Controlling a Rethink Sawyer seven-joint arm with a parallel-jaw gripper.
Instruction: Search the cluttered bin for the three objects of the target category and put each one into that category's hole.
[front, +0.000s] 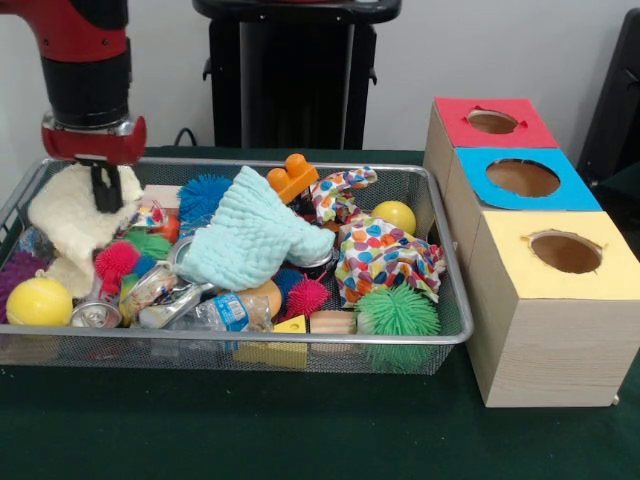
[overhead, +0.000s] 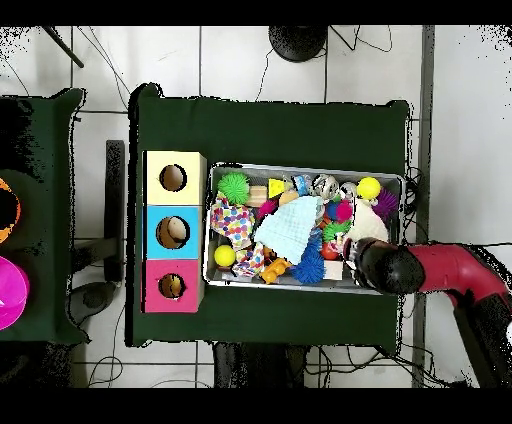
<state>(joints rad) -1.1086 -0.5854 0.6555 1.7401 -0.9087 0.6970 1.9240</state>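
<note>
Your arm comes straight down at the front view's left, wrist vertical, and its gripper (front: 101, 190) is sunk into the cream fleece cloth (front: 72, 215) at that end of the cluttered bin (front: 452, 335); the jaws are closed on the cloth. The bin sits on the green worktop (front: 250, 430) with its long axis running left to right across the front view, its right short end just beside the three wooden boxes (front: 545, 300). A pale blue cloth (front: 255, 240) lies over the middle of the clutter.
</note>
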